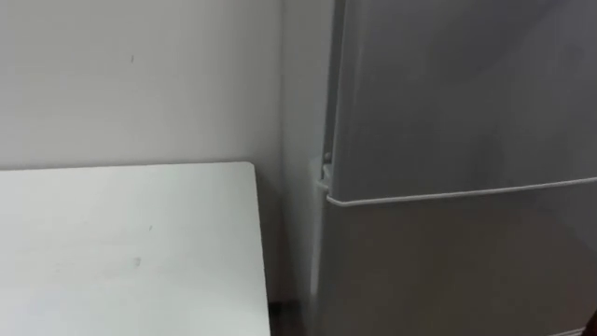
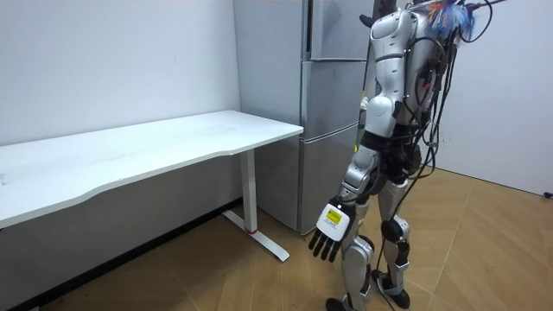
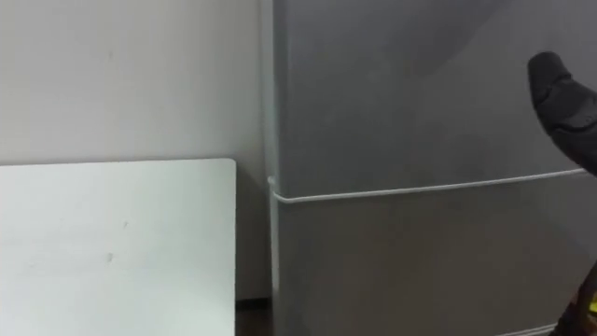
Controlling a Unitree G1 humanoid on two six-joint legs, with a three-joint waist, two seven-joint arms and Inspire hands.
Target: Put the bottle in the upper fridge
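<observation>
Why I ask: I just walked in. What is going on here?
The robot stands facing the fridge, with the table on its left. The fridge's upper door is slightly ajar. The left robot hand hangs open at its side and holds nothing. The right robot hand is up in front of the fridge.

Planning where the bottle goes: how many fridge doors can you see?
3: the upper door above the pale seam, the middle and lower doors beneath it.
</observation>
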